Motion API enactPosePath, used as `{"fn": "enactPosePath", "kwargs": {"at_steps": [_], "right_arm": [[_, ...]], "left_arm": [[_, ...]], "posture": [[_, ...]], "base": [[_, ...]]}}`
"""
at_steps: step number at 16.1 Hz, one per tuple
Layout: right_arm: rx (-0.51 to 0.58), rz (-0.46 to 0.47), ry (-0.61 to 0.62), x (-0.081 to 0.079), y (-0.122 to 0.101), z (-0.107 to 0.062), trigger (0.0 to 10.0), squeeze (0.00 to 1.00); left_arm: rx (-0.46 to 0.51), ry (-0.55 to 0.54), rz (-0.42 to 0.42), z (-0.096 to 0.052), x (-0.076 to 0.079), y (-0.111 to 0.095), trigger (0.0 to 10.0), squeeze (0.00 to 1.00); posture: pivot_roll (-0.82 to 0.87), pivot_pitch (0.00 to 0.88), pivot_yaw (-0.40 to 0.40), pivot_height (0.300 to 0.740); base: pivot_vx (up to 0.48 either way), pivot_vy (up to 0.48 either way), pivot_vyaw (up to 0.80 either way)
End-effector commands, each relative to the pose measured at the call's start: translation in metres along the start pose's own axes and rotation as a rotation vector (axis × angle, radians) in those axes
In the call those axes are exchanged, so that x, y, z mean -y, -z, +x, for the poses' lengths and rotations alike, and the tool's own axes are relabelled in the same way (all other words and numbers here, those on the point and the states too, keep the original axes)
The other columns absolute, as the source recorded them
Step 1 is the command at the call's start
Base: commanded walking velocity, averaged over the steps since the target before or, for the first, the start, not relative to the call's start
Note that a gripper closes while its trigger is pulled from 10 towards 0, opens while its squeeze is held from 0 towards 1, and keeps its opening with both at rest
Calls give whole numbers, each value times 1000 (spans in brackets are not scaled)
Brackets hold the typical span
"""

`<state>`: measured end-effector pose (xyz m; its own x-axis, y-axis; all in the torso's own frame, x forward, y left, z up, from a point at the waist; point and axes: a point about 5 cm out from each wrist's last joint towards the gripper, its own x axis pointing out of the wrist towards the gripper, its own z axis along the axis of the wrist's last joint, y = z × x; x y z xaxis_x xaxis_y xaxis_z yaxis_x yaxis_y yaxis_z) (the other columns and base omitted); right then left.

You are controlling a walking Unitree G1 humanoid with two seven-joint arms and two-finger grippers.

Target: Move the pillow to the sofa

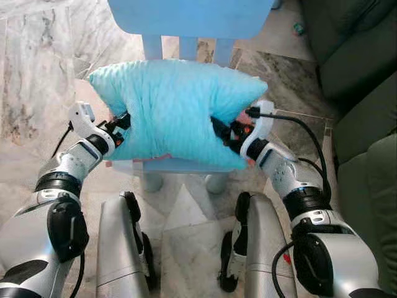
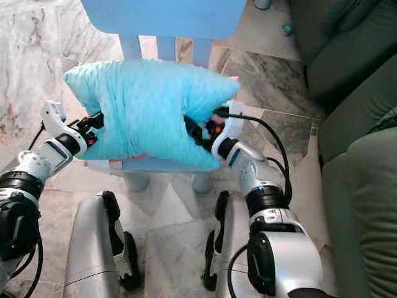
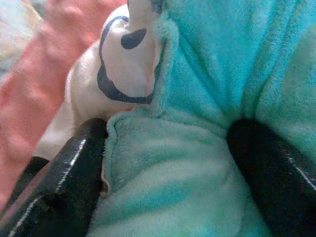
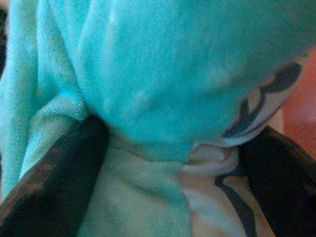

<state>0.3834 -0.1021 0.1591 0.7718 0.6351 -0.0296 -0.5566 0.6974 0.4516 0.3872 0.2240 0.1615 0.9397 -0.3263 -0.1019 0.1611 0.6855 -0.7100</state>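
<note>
A fluffy turquoise pillow (image 1: 173, 112) is held in front of me, just above the seat of a light blue chair (image 1: 180, 166). My left gripper (image 1: 121, 124) is shut on the pillow's left edge. My right gripper (image 1: 223, 133) is shut on its lower right side. In the left wrist view the two black fingers (image 3: 64, 182) pinch a fold of turquoise fabric (image 3: 197, 123), next to a white patch with dark lines. The right wrist view has the black fingers (image 4: 54, 182) squeezing the same plush fabric (image 4: 148, 98). The dark green sofa (image 1: 366, 93) stands to my right.
The chair's blue backrest (image 1: 186, 18) rises right behind the pillow. Marble floor (image 1: 37, 74) spreads to the left and ahead. My own legs (image 1: 118, 248) show below, close to the chair legs. A small object (image 1: 299, 28) lies on the floor near the sofa.
</note>
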Motion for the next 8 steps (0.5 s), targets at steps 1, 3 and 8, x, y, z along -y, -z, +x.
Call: {"fn": "enactPosePath", "kwargs": {"at_steps": [1, 3, 8], "right_arm": [[-74, 22, -40, -5, 18, 0, 2745, 0], [-77, 46, -46, -5, 17, -1, 0, 0], [-103, 41, -64, -9, 20, -1, 0, 0]], "left_arm": [[-87, 22, -56, -2, -6, 22, 0, 0], [-101, 17, -40, -5, -10, 22, 0, 0], [-122, 24, -29, -8, -13, 26, 0, 0]], "posture": [[-19, 435, -62, 510], [-19, 437, -63, 510], [-16, 436, -68, 510]], "base": [[0, 0, 0], [0, 0, 0], [0, 0, 0]]}}
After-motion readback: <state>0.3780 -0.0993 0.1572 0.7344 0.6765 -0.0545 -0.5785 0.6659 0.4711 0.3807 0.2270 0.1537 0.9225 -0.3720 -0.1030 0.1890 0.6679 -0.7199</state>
